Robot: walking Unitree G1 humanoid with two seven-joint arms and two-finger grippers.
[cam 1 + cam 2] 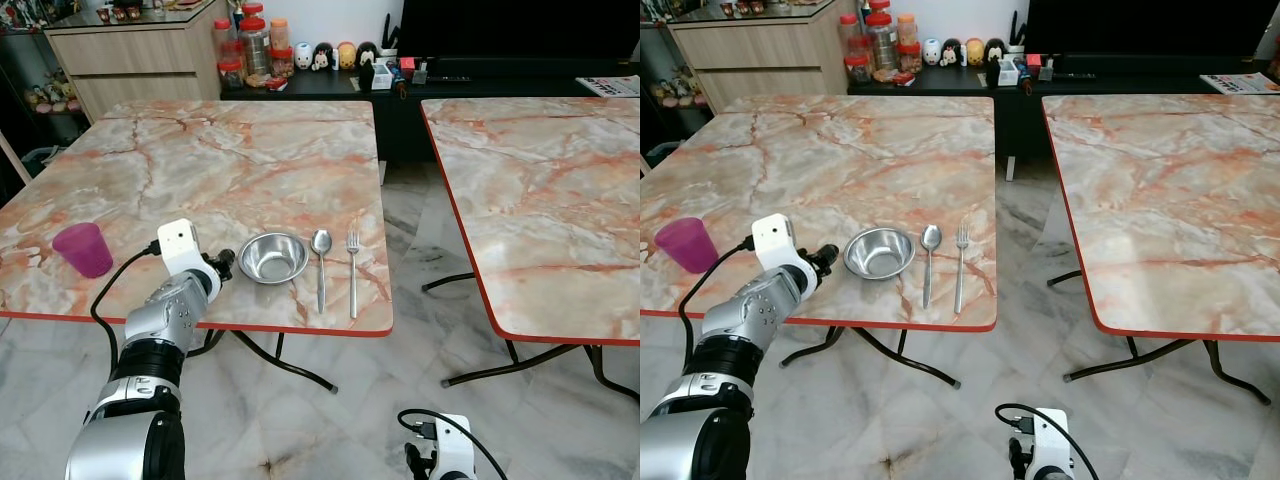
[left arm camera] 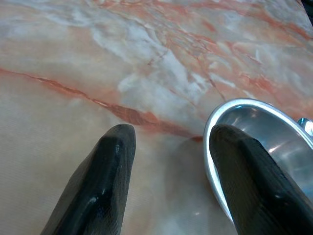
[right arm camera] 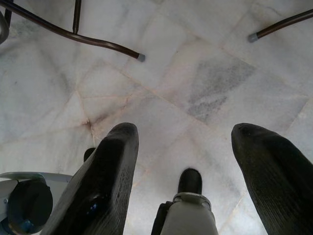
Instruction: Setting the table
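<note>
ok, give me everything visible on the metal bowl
The bowl is small, round, shiny metal with a rolled rim, upright and looking empty. It sits near the front edge of the left marble table, left of the spoon and fork. The left tool is open at its rim; contact can't be told.

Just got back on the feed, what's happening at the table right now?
The left gripper is open at the table edge, right beside the metal bowl, one finger in front of its rim, gripping nothing. A spoon and fork lie side by side to the bowl's right. A purple cup stands apart on the robot's left. The right gripper hangs idle over the floor.
</note>
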